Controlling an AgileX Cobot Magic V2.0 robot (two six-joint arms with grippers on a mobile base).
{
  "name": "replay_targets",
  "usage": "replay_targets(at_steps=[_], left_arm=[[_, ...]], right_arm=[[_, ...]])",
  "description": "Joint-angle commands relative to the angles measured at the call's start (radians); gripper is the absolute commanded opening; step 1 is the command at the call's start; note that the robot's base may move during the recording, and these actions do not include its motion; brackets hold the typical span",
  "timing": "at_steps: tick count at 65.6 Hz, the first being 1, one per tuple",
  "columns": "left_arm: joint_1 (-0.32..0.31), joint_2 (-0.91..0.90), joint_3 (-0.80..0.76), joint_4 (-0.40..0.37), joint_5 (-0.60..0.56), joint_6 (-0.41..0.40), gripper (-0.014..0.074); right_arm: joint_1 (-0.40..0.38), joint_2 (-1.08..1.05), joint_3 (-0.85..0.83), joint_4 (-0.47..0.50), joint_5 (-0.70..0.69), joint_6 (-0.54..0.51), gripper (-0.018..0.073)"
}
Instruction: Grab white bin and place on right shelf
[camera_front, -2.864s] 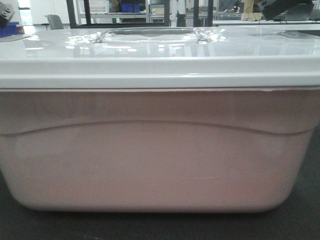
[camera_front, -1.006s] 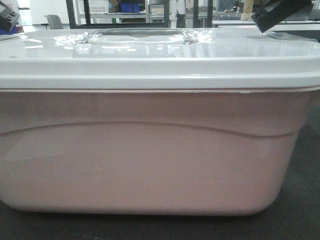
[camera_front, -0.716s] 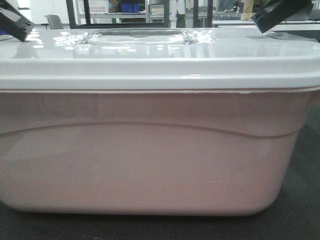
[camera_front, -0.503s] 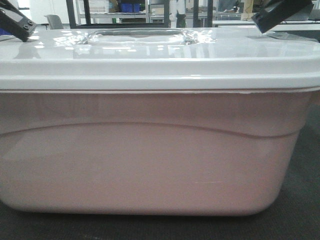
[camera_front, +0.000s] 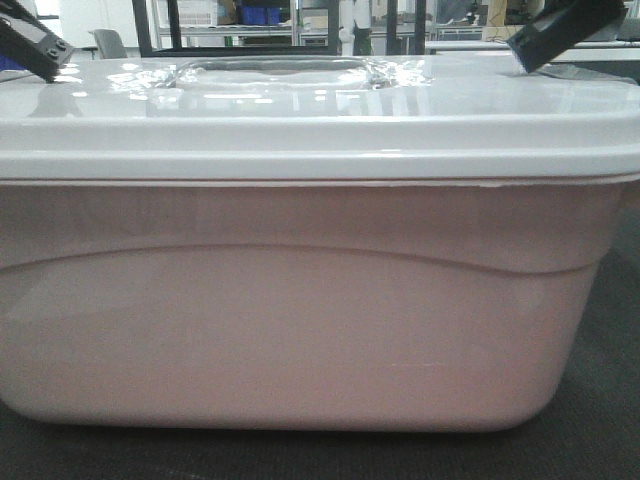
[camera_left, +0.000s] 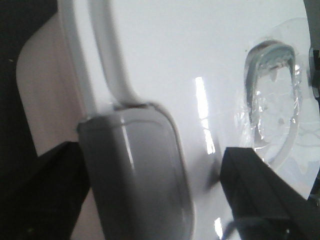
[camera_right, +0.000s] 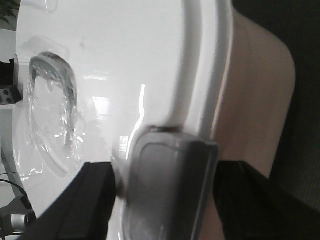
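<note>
Straddling latches (camera_left: 131, 145) on the white bin (camera_front: 300, 330), left hand (camera_left: 150, 190) gapes and right hand (camera_right: 165, 185) may or may not grip.

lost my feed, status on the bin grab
Left gripper open astride end latch. Right gripper astride other latch, grip unclear. White bin resting, lid on.

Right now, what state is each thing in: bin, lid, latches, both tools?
White bin: upright on dark surface, not lifted.
Lid: on, shut.
Left grey latch: folded over the lid edge.
Right grey latch: same.
Left tool: open, straddling its latch.
Right tool: straddling its latch, grip unclear.
</note>
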Motion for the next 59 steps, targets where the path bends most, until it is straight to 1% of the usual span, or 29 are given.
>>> replay_targets(at_steps=[1,10,20,25,59], left_arm=[[-0.008,-0.023,-0.022,-0.071,0.069,0.003,0.0421],[-0.008,-0.023,-0.022,-0.071,0.071,0.003,0.0396],[-0.008,-0.023,-0.022,-0.071,0.071,0.003,0.0317],[-0.008,-0.023,-0.022,-0.071,0.071,0.003,0.0295],[-0.008,-0.023,-0.022,-0.056,0.095,0.003,0.0292]], right_arm=[[0.0,-0.026,-0.023,0.058,0.067,0.002,0.0442],[0.0,-0.026,-0.023,0.058,0.067,0.002,0.0435],[0.0,-0.026,-0.023,0.058,0.066,0.002,0.0435],[0.0,-0.026,-0.023,0.058,0.063,0.002,0.0435],[0.0,-0.026,-0.023,0.071,0.061,0.002,0.0435]])
